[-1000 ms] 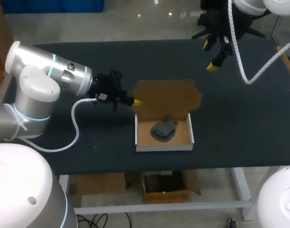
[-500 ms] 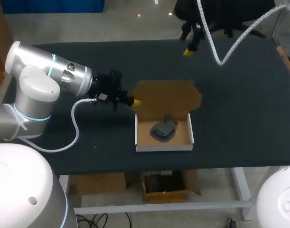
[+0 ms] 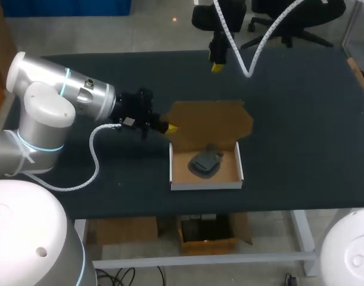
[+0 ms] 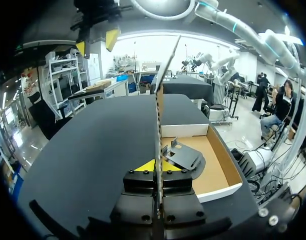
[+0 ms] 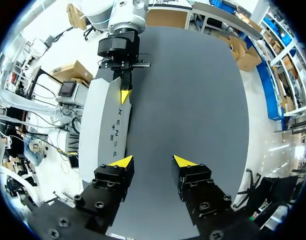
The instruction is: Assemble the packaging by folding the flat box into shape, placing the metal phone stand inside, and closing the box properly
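Observation:
The cardboard box (image 3: pixel 236 170) lies open at the table's middle, its brown lid (image 3: pixel 208 119) raised behind the tray. The dark metal phone stand (image 3: pixel 204 162) rests inside the tray. My left gripper (image 3: pixel 170 127) is shut on the lid's left edge; in the left wrist view the lid (image 4: pixel 159 115) runs edge-on between the fingers, with the stand (image 4: pixel 185 156) beside it in the tray (image 4: pixel 220 192). My right gripper (image 3: pixel 216 62) hangs over the table's far side, open and holding nothing. From the right wrist view, the right gripper (image 5: pixel 153 162) faces the lid's white outer side (image 5: pixel 110 130) and the left gripper (image 5: pixel 124 95).
The dark table top (image 3: pixel 301 137) stretches wide on both sides of the box. My left arm (image 3: pixel 56 101) comes in low over the table's left part. A cable loop (image 3: pixel 95 161) hangs beneath it.
My right gripper has moved left along the far side of the table, and its fingers have drawn closer together. The left gripper, lid, box and stand have stayed put.

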{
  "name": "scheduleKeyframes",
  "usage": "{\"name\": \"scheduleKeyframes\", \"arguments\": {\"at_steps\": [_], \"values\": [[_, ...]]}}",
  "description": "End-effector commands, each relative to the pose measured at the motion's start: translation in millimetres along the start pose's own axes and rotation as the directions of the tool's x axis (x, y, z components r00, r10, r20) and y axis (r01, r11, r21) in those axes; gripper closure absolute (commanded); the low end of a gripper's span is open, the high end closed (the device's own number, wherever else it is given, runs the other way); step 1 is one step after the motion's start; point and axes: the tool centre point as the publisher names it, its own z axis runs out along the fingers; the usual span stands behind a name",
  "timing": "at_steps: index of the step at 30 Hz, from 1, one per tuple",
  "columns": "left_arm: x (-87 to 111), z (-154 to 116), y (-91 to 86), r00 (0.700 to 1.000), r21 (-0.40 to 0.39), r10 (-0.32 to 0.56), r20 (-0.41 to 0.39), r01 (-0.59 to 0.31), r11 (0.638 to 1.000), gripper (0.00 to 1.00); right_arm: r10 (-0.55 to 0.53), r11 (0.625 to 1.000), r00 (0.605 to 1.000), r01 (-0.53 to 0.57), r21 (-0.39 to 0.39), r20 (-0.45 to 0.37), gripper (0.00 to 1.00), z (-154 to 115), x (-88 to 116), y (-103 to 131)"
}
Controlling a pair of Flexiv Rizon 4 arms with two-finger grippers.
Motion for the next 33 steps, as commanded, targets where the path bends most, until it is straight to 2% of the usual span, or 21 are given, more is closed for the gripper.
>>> {"name": "scheduleKeyframes", "arguments": {"at_steps": [1, 10, 21, 33], "values": [[0.1, 0, 0.4, 1.000, 0.000, 0.001, 0.000, -0.001, 1.000, 1.00, 0.001, 0.997, 0.998, 0.003, 0.077, -0.057, 0.53, 10, 2, 9], [0.1, 0, 0.4, 1.000, 0.000, 0.001, 0.000, -0.001, 1.000, 1.00, 0.009, 0.996, 0.997, -0.002, 0.094, -0.076, 0.54, 31, 18, 11], [0.1, 0, 0.4, 1.000, 0.000, 0.001, 0.000, -0.001, 1.000, 1.00, 0.004, 0.993, 0.999, 0.003, 0.120, -0.051, 0.53, 47, 45, 17], [0.1, 0, 0.4, 1.000, 0.000, 0.001, 0.000, -0.001, 1.000, 1.00, 0.003, 0.993, 0.999, 0.003, 0.119, -0.043, 0.55, 53, 64, 16]]}}
